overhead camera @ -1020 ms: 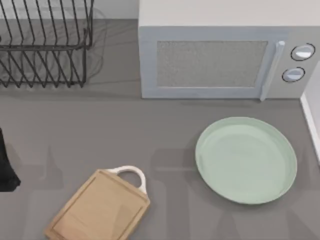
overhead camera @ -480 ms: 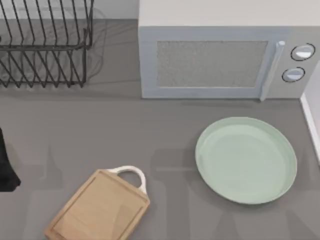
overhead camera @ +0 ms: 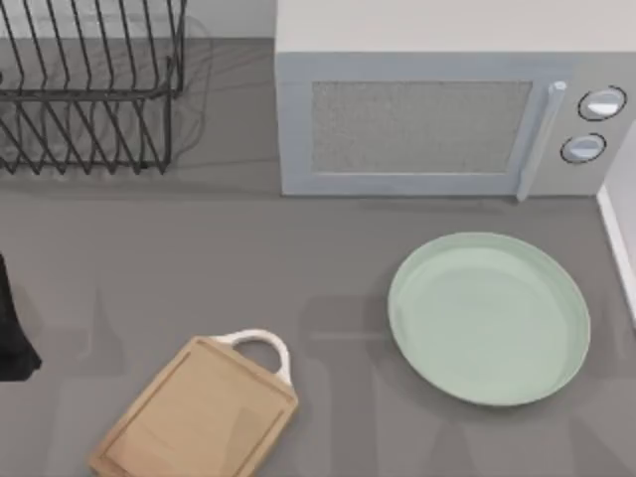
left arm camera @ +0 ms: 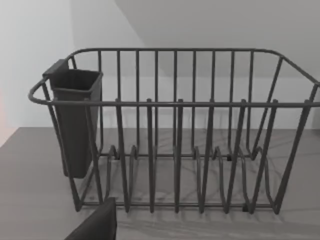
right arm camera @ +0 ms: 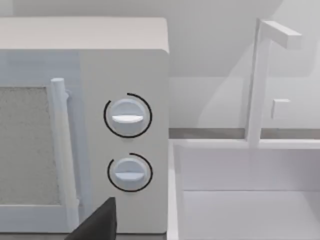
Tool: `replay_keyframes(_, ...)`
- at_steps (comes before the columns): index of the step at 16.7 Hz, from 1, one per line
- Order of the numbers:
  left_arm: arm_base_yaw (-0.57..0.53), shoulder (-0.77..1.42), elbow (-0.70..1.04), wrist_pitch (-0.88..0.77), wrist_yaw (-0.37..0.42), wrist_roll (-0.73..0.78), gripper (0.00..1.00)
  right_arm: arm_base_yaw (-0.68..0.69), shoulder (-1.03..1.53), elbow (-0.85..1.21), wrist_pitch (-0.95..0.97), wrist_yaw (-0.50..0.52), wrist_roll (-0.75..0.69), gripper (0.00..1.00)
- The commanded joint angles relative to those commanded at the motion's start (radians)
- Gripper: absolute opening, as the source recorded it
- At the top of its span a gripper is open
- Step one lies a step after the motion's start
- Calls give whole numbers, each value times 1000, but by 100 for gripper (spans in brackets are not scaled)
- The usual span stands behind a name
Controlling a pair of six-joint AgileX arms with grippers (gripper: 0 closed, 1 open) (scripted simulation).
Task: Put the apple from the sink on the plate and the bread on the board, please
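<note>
The pale green plate lies on the right half of the grey counter. The light-wood board with its white loop handle lies at the front left, turned at an angle. The white sink with its faucet stands beside the microwave in the right wrist view. The apple and the bread are out of view. A dark part of my left gripper faces the dish rack, and the left arm sits at the table's left edge. A dark part of my right gripper faces the microwave's knobs.
A black wire dish rack with a dark cutlery holder stands at the back left. A grey microwave with a closed door and two knobs fills the back middle. The sink's rim borders the counter's right edge.
</note>
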Motion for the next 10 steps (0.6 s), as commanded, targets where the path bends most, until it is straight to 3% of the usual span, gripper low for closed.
replay_keyframes(5, 0, 0, 0, 0, 0, 0, 100, -12, 98, 79, -49, 0, -12, 100)
replay_keyframes(10, 0, 0, 0, 0, 0, 0, 100, -53, 416, 336, -210, 0, -51, 100)
